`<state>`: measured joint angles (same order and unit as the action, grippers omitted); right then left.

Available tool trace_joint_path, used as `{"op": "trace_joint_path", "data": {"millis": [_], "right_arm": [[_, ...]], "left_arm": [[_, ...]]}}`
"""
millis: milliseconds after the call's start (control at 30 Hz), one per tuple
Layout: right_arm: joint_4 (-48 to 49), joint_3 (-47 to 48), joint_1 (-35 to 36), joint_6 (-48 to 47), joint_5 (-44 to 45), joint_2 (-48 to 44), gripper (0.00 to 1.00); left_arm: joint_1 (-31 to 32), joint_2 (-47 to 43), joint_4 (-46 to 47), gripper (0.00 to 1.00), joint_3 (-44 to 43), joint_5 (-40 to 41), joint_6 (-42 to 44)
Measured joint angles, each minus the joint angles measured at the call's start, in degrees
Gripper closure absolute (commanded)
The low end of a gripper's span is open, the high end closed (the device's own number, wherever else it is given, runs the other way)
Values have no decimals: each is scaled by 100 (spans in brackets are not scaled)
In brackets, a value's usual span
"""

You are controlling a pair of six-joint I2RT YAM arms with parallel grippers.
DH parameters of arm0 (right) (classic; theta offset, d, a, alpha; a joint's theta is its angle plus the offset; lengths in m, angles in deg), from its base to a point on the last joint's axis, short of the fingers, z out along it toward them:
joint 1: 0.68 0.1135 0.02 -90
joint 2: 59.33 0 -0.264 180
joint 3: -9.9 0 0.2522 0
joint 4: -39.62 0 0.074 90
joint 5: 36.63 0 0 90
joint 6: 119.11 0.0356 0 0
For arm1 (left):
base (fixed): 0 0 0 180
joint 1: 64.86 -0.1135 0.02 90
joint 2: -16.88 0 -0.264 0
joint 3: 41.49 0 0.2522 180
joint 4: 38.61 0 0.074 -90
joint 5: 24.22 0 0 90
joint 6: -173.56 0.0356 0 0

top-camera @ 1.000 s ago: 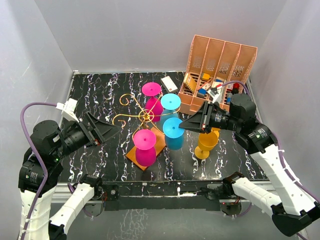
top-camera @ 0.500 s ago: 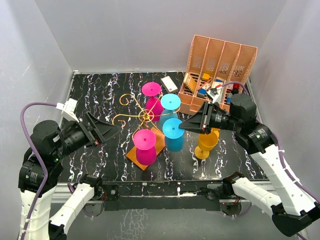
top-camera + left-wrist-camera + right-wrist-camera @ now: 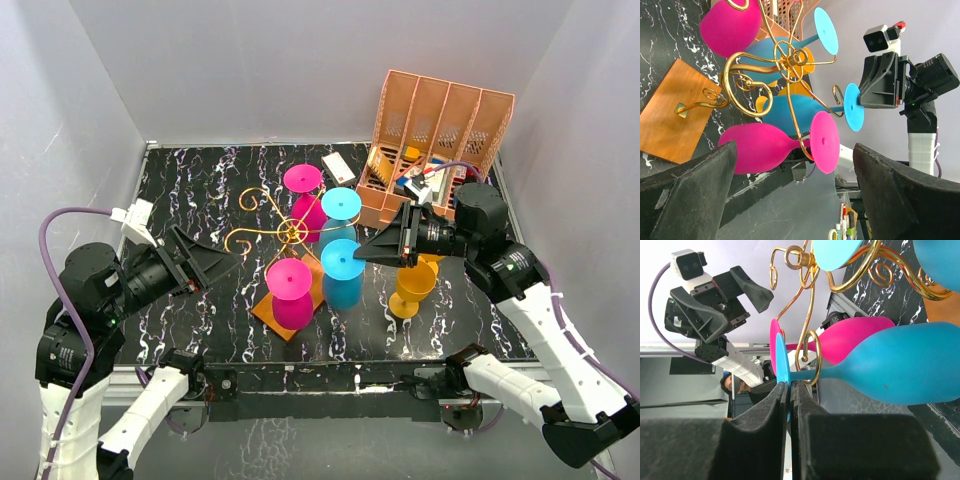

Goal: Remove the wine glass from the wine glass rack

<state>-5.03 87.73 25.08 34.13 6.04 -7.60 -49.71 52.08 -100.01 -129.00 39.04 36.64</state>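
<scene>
The gold wire wine glass rack [image 3: 291, 232] stands on its orange base [image 3: 268, 308] mid-table. Two pink and two blue wine glasses hang from it upside down. My right gripper [image 3: 366, 251] is shut on the foot disc of the nearer blue wine glass [image 3: 343, 262]. In the right wrist view, the right gripper [image 3: 789, 390] pinches the disc's edge. That blue glass [image 3: 900, 365] has its stem still inside a gold curl [image 3: 809, 357]. My left gripper [image 3: 226, 262] is open left of the rack. In its wrist view, the left gripper [image 3: 795, 147] faces the near pink glass [image 3: 765, 147].
A yellow glass [image 3: 413, 285] stands upright on the table under my right wrist. A salmon-pink slotted organiser [image 3: 440, 120] with small items stands at the back right. A white card [image 3: 337, 164] lies behind the rack. Grey walls close in both sides.
My right gripper has shifted slightly left, carrying the blue glass's foot with it. The left arm has barely moved.
</scene>
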Motion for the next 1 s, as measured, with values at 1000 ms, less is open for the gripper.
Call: {"op": "trace_joint_path", "data": {"millis": [1000], "right_arm": [[649,210,0,402,-538,369,92]], "left_arm": [[0,603,-350,3,-1064,48,428]]}}
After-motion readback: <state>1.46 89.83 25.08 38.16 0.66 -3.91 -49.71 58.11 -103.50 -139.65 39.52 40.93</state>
